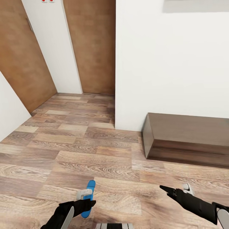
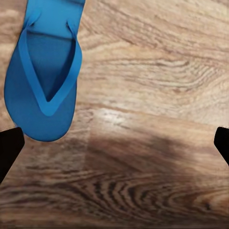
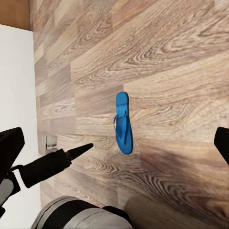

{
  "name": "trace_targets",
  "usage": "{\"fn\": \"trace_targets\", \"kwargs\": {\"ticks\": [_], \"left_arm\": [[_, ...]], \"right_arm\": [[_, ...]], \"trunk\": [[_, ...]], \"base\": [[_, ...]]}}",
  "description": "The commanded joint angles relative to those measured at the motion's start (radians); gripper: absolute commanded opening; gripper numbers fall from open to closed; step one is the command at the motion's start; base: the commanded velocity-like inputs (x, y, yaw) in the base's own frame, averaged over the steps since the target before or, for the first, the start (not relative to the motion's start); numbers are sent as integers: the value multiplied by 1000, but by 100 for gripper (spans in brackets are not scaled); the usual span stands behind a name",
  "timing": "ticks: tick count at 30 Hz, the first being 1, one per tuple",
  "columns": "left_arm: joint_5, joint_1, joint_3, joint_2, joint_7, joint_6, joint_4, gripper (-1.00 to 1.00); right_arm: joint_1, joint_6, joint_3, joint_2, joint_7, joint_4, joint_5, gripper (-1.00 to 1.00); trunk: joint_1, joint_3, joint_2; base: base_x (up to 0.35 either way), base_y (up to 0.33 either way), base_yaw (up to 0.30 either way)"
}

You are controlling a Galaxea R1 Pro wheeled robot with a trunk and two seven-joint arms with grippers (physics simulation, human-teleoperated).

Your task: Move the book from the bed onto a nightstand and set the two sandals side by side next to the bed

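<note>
The left gripper (image 2: 114,143) hangs with its jaws spread wide and empty, its two dark fingertips (image 2: 9,148) over bare floor (image 2: 152,81) just beside the sandal (image 2: 43,76), so the grasp will go best if the arm shifts sideways to centre on the sole before coming down. The right gripper (image 1: 168,190) appears open, though I cannot be sure. The sandal (image 1: 88,197) lies flat, straps up, its length running away from the robot.

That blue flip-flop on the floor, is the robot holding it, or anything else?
No. The blue flip-flop lies flat on the wood floor, the left claw open above it. The right claw holds nothing either.
</note>
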Motion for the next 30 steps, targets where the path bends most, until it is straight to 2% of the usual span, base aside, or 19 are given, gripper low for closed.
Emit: {"fn": "trace_targets", "kwargs": {"ticks": [1,2,7,26,28,30], "left_arm": [[7,0,3,-1,-1,7,-1,100],[7,0,3,-1,-1,7,-1,100],[7,0,3,-1,-2,7,-1,100],[5,0,5,1,4,-12,-1,100],[4,1,4,0,28,-28,-1,100],[-9,1,2,-1,104,-37,-1,100]], "right_arm": [[-1,5,-1,0,19,-2,6,100],[-1,4,-1,-3,44,-5,6,100],[-1,5,0,-12,66,-7,6,100],[-1,4,-1,-11,69,-6,15,100],[-1,4,-1,-11,69,-6,15,100],[-1,4,-1,-11,69,-6,15,100]], "trunk": [[0,-5,-1],[1,-9,-1],[3,-28,-2],[11,-101,-6],[12,-109,-7],[13,-117,-7]], "base": [[0,0,0],[0,0,0],[0,0,0],[0,0,0],[0,0,0],[0,0,0]]}}
